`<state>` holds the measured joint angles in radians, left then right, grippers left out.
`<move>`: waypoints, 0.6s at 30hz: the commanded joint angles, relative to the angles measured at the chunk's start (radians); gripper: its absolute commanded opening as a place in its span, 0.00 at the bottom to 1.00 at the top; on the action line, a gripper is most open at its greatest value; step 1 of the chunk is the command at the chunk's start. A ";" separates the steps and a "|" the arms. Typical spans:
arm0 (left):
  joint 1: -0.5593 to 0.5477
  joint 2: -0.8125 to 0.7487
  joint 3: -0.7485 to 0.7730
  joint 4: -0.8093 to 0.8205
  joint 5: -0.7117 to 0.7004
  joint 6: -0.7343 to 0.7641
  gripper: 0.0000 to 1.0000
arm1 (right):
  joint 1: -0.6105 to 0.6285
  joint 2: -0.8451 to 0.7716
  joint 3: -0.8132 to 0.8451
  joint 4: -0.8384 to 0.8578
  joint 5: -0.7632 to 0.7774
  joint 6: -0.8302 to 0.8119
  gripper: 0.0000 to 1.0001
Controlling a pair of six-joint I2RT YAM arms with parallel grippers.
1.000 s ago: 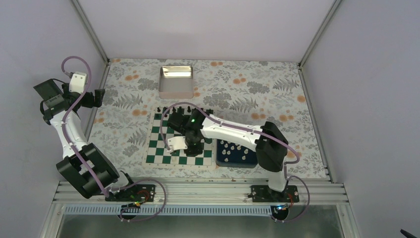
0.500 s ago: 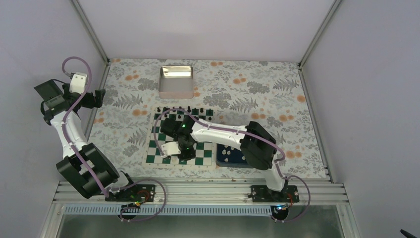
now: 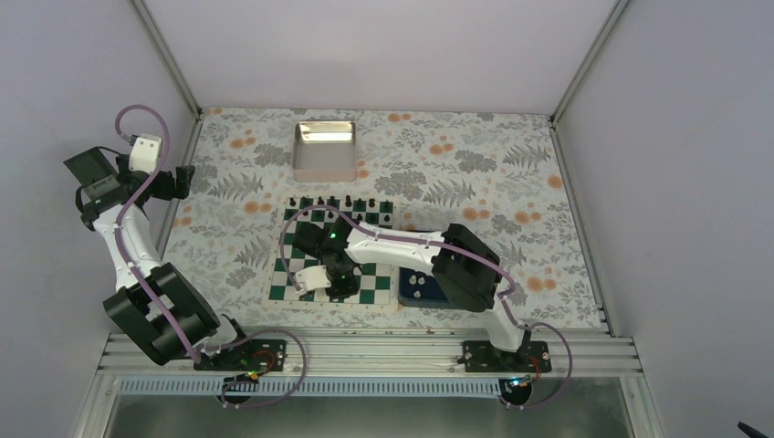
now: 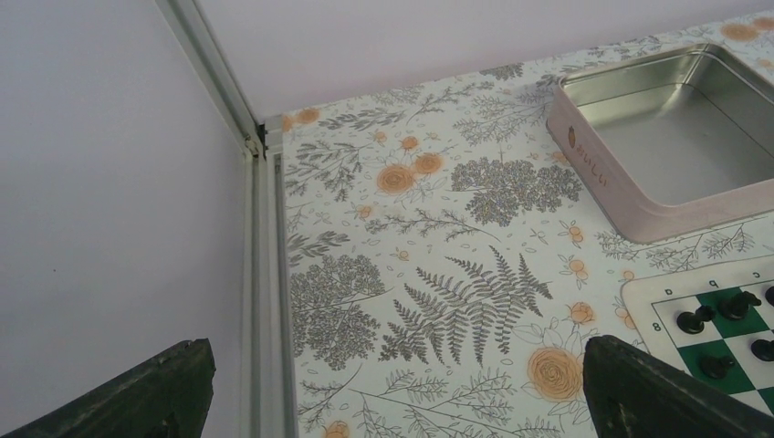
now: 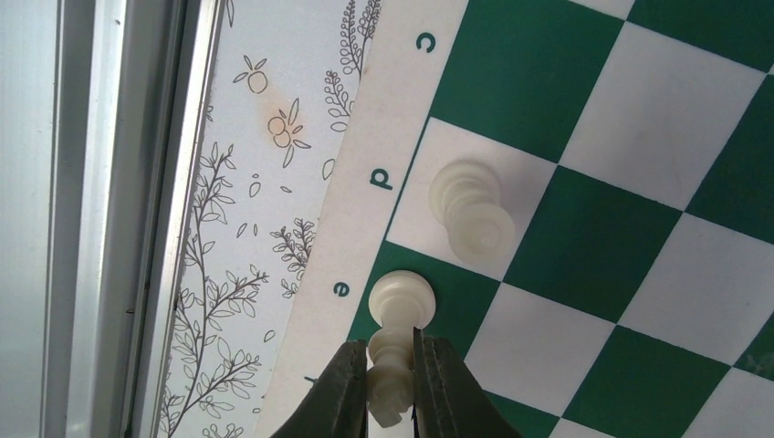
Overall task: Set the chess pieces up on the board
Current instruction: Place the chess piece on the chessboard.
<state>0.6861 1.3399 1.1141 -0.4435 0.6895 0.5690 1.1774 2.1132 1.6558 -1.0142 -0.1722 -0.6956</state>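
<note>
The board (image 5: 392,100) has c, d, e and 8 printed on its white border; the tin (image 4: 630,205) bears unreadable lettering.

You see the whole table (image 3: 511,164) from above; your left wrist view faces the tin (image 4: 602,182) and board (image 4: 671,294) corner, your right sits close over the board.

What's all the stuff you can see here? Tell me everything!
board: one, green and white, middle of table
black pieces: a row, count unclear, board's far edge
white piece on d: one, cream, board's near edge
held white piece: one, cream, at the e square
tray pieces: several, white
tray: one, dark blue, right of board
tin: one, silver, far side
tablecloth: one, flowery
left gripper: open, far left
right gripper: shut on held white piece
</note>
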 commanded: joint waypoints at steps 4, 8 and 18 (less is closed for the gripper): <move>-0.002 0.009 0.008 0.007 0.025 0.023 1.00 | 0.007 0.020 0.021 -0.002 0.015 -0.013 0.08; -0.003 0.007 0.008 0.007 0.024 0.022 1.00 | 0.003 0.011 0.026 -0.010 0.018 -0.012 0.08; -0.004 0.008 0.014 0.005 0.024 0.020 1.00 | -0.002 0.004 0.018 -0.009 0.018 -0.012 0.08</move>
<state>0.6857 1.3399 1.1141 -0.4435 0.6895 0.5690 1.1770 2.1139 1.6585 -1.0172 -0.1692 -0.6956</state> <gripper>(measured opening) 0.999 0.115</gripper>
